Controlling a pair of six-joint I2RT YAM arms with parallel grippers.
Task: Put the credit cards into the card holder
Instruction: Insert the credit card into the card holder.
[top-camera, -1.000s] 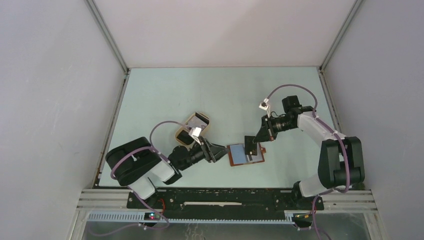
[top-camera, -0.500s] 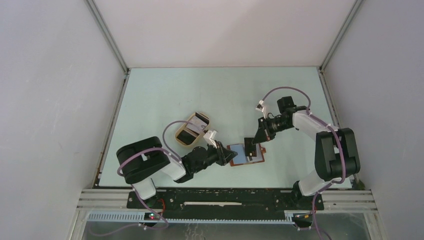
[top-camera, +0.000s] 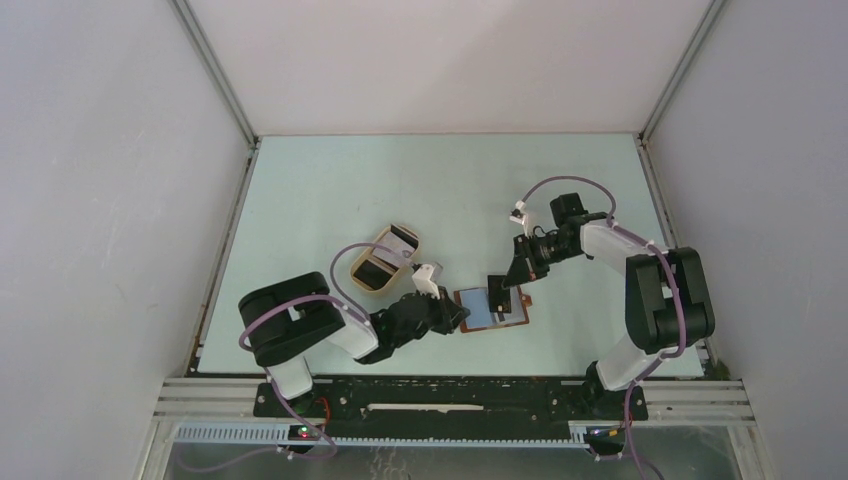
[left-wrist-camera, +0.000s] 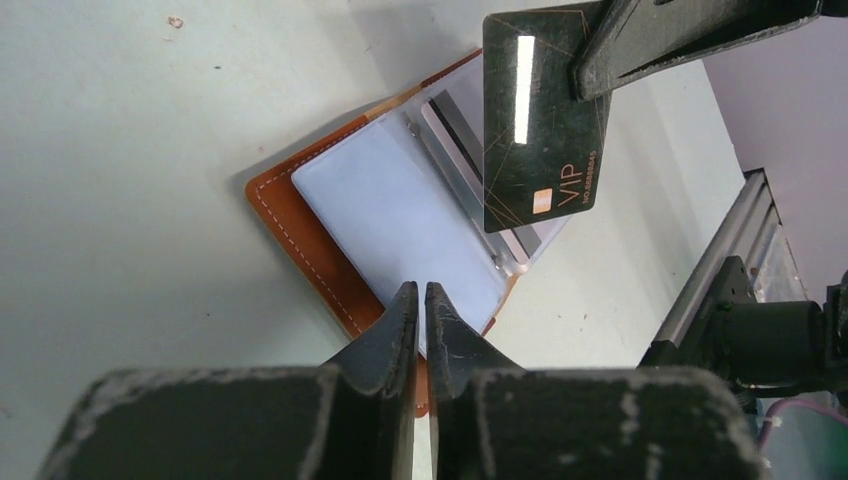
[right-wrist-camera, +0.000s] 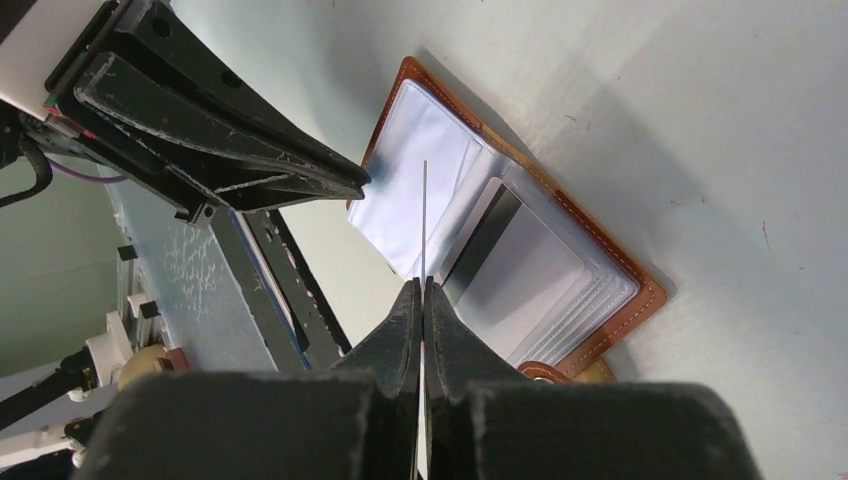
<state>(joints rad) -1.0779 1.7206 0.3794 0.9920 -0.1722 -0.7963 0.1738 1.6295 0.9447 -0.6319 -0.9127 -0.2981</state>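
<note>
Pale green table (top-camera: 330, 190), white walls (top-camera: 100, 220), aluminium corner rails (top-camera: 215, 70). Card holder (left-wrist-camera: 300, 235) lies open, near-centre, between the arms. A grey card (right-wrist-camera: 520, 270) is in its right sleeve. Right gripper (right-wrist-camera: 421, 290) clamps a black card (left-wrist-camera: 540, 120) upright over the holder, printed "VIP". Left gripper (left-wrist-camera: 420, 300) has jaws nearly together at the holder's left edge; can't tell if it's pinching anything.
</note>
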